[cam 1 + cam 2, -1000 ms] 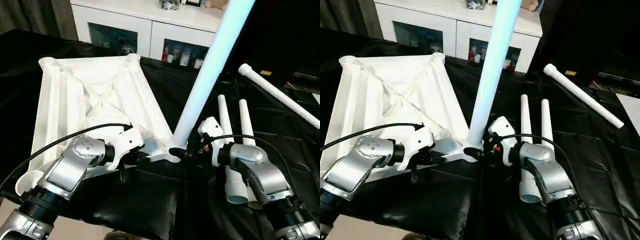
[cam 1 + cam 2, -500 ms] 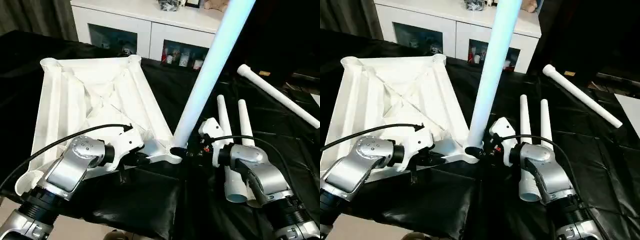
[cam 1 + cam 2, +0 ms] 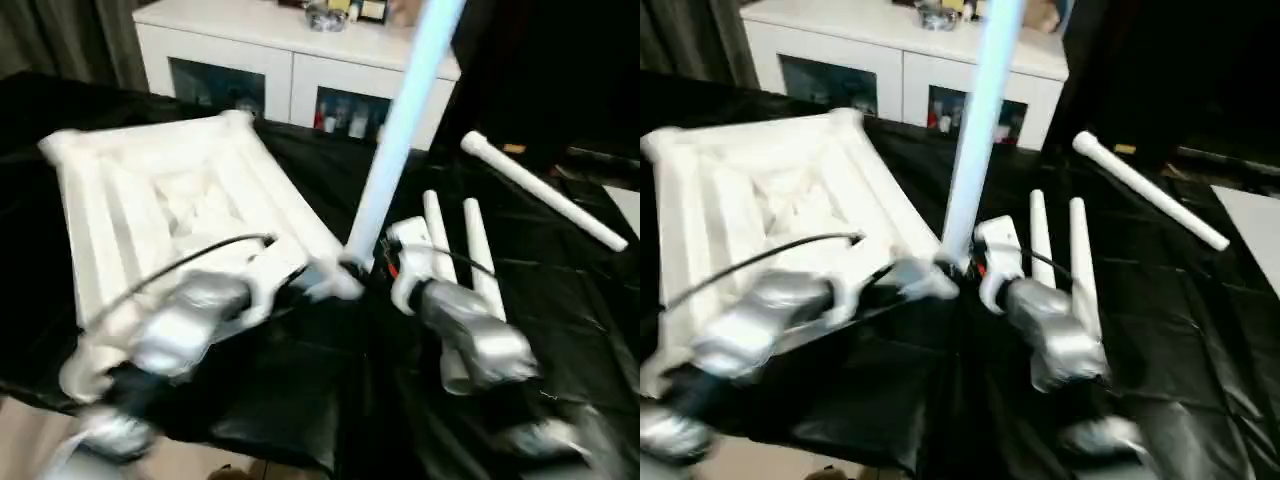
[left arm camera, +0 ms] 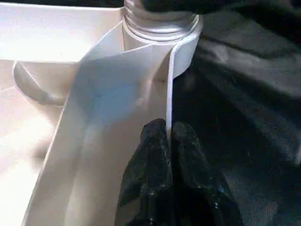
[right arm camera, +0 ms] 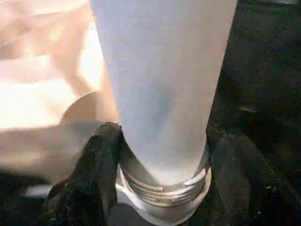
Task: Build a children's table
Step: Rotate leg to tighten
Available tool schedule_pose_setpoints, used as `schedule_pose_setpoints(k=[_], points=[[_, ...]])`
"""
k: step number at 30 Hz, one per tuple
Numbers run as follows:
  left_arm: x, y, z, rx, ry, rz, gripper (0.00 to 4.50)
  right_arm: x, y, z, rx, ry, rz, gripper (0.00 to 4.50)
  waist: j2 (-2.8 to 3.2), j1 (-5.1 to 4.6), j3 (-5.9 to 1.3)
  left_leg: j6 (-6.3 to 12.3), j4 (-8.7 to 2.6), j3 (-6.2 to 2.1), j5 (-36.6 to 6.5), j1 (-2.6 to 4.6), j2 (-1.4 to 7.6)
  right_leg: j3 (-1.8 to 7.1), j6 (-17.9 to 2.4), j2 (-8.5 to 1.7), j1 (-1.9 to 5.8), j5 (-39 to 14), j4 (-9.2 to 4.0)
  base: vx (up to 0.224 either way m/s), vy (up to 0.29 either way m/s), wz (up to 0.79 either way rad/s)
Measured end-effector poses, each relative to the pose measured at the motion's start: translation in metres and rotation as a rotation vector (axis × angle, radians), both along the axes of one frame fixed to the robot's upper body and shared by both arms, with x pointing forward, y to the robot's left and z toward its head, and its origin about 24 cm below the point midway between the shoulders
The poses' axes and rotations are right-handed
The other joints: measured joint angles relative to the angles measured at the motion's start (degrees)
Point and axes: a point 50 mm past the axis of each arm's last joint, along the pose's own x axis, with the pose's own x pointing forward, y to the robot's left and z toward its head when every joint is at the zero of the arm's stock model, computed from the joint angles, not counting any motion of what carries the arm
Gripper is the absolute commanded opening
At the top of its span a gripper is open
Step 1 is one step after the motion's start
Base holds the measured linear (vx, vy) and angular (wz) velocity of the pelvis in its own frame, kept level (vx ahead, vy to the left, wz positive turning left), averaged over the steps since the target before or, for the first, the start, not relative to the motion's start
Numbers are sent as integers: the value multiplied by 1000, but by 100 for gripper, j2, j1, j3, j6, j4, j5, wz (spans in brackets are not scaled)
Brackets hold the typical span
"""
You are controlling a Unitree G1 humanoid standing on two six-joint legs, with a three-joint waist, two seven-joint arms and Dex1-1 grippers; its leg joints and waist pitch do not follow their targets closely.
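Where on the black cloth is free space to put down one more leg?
Free: the black cloth between the two lying legs and the single leg. Crowded: the near corner of the tabletop, where both grippers meet the standing leg.

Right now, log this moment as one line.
left gripper: shut on tabletop rim | right gripper: around standing leg | leg in corner socket
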Motion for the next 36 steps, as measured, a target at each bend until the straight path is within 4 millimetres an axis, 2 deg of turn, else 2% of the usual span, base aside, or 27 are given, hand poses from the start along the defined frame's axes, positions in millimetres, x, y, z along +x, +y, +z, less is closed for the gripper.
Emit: schedule_pose_setpoints(k=[4,6,10,11,12,14,16,19,23,26,30,36], points=[[6,-35,-3,-9,1,124,0,16,10,2,3,48,-222,250,-10,-12,-7,0,4,0,0,-5,-8,3,0,-7,1,0,-14,0,0,0],[6,-45,-4,-3,-5,157,0,19,11,2,11,52,-280,249,-16,-10,-13,0,3,0,0,-5,-10,3,4,-8,4,2,-13,0,0,0],[8,-45,-2,2,-16,165,0,20,12,2,17,30,-282,249,-19,1,-14,0,-6,-5,0,-15,-9,-2,13,-6,-5,16,-9,0,0,0],[8,-45,-2,2,-16,164,0,20,12,2,22,27,-278,305,-19,-1,-14,0,-7,-5,0,-15,-7,-2,13,-5,-7,17,-8,0,0,0],[8,-44,-2,3,-17,163,0,20,11,3,33,23,-270,319,-19,-6,-14,0,-11,-6,0,-15,-6,-3,13,-3,-7,17,-8,0,0,0],[10,-40,-1,9,-21,164,0,20,12,3,51,16,-250,319,-18,-13,-14,0,-15,-6,0,-13,-4,-4,12,-1,-9,18,-7,0,0,0],[11,-36,0,17,-34,169,0,20,15,3,69,6,-226,354,-10,-38,-8,0,-24,-6,0,-18,-4,-5,12,-1,-19,18,-8,0,0,0],[13,-32,1,24,-45,173,0,17,15,-1,79,16,-200,372,-7,-72,-5,-2,-35,-6,1,-24,-4,-7,11,0,-27,19,-8,0,0,0],[16,-17,6,37,-68,139,0,6,-2,-5,65,9,-134,407,12,-67,8,-5,-42,-6,5,-66,-3,-8,-11,2,-62,40,-10,0,0,0],[17,-7,11,45,-85,120,0,5,-21,8,34,-53,-92,440,13,-59,8,-9,-40,-6,12,-119,2,-9,-29,9,-118,55,-9,0,0,0],[12,13,14,52,-89,47,0,-4,-42,23,-38,-120,54,447,14,-50,8,-3,-41,-6,13,-120,9,-10,-34,17,-117,40,-24,0,0,0],[-9,39,15,54,-73,-217,0,-36,-50,26,-51,-88,423,447,51,36,32,1,-49,-5,10,-120,11,-15,-35,17,-105,40,-50,0,0,0]])
